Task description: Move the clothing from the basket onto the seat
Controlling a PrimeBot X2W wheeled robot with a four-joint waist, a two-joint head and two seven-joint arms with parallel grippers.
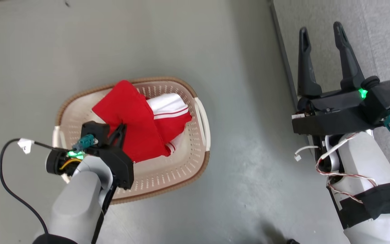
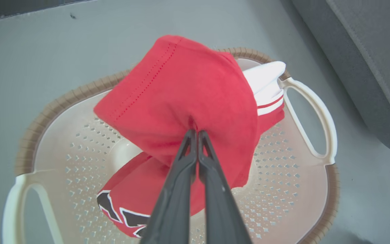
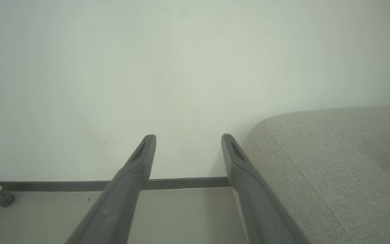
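Clothing [image 1: 132, 115]: red bundle with white striped panel, inside basket [image 1: 181, 169], top fold pinched between pressed-together fingers of left gripper [image 2: 195, 134]. Dark-printed red cloth lies on basket bottom. Basket sits on grey floor [image 1: 242, 135]. Right gripper [image 1: 320, 28] spread wide, empty, over edge of seat [image 1: 381, 37], well apart from basket.

Lighting: diffuse, even, med.-bright in all views.

Head view: sharp; soft shadow on floor [image 1: 249, 142] alongside sofa [image 1: 377, 37], darker patch at btm edge.

Left wrist view: wide-angle bend, basket [image 2: 61, 102] rim bowed; shirt [image 2: 188, 88] stitching crisp; left gripper [image 2: 196, 132] soft-focus nearest lens.

Right wrist view: wall [image 3: 181, 67] pale, hazy, low contrast; sofa weave sharp.
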